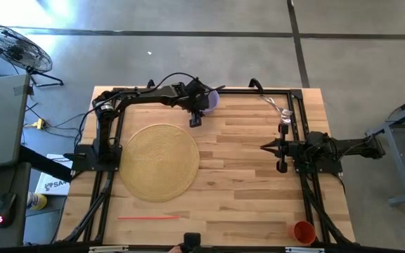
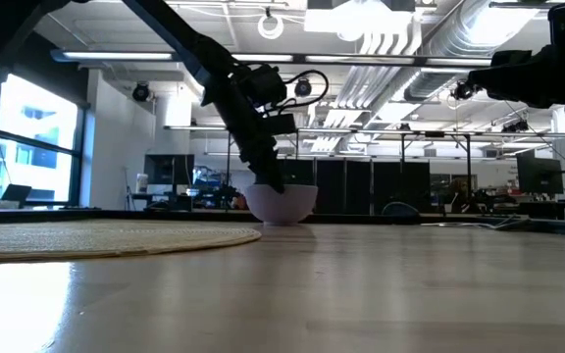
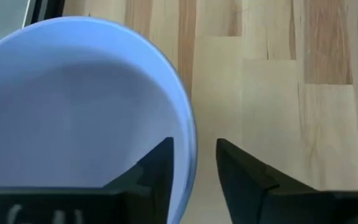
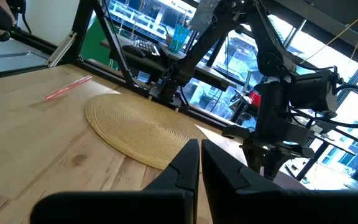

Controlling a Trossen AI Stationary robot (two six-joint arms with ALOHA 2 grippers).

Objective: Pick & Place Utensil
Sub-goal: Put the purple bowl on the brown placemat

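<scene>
A pale lavender bowl [image 1: 214,100] [image 2: 284,204] stands on its base near the table's far edge. My left gripper [image 3: 194,146] [image 2: 273,182] is open and comes down over the bowl's rim [image 3: 188,134], one finger inside the bowl and one outside. My right gripper [image 1: 264,147] [image 4: 200,149] is shut and holds nothing, hovering over the table's right side and pointing left. A silvery utensil [image 1: 278,111] lies near the far right corner. A thin red stick [image 1: 148,217] lies near the near edge. My left gripper straddles the bowl's rim [image 3: 191,165] from above, pointing down. The inner finger [image 3: 157,168] stands close against the inner wall; the outer finger [image 3: 241,177] stands clear of it. Whether the inner finger touches the bowl, I cannot tell. The bowl rests on the table.
A round woven placemat [image 1: 159,161] lies left of the table's centre. An orange cup [image 1: 303,231] stands at the near right corner. The black frame rails [image 1: 302,105] run along the left, far and right edges. Bare wood shows between the placemat and the right arm.
</scene>
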